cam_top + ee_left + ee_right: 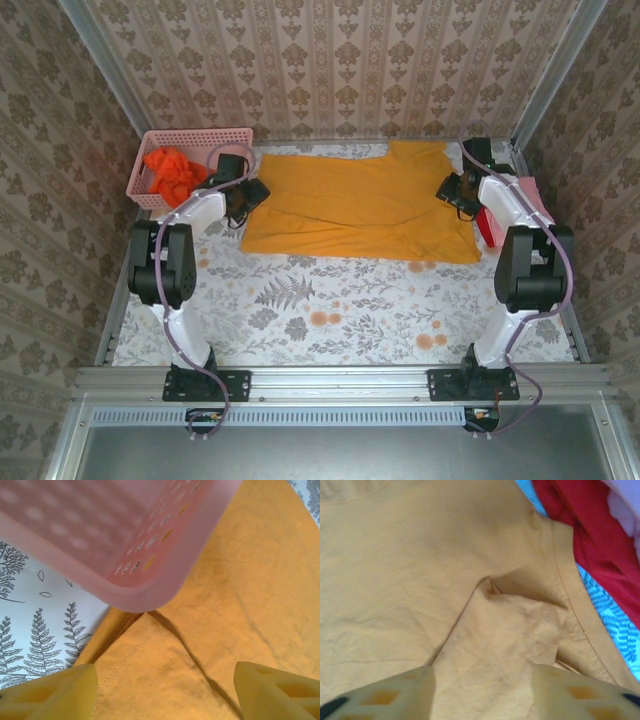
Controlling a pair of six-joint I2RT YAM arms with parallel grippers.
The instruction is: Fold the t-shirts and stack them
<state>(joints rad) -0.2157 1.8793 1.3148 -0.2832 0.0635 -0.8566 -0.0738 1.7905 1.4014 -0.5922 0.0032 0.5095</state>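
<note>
The yellow tee (360, 205) is spread beneath wide left fingers (50, 692) and wide right fingers (580, 692); folding is judged barely begun, the orange tee (170, 172) untouched.

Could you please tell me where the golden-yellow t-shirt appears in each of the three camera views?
Top external: the golden-yellow t-shirt lies spread across the far middle of the table.
Left wrist: it fills the right and lower part, below the pink basket.
Right wrist: it covers most of the picture, left of the red t-shirt.
Shared landmark: the fern-print table cover.
</note>
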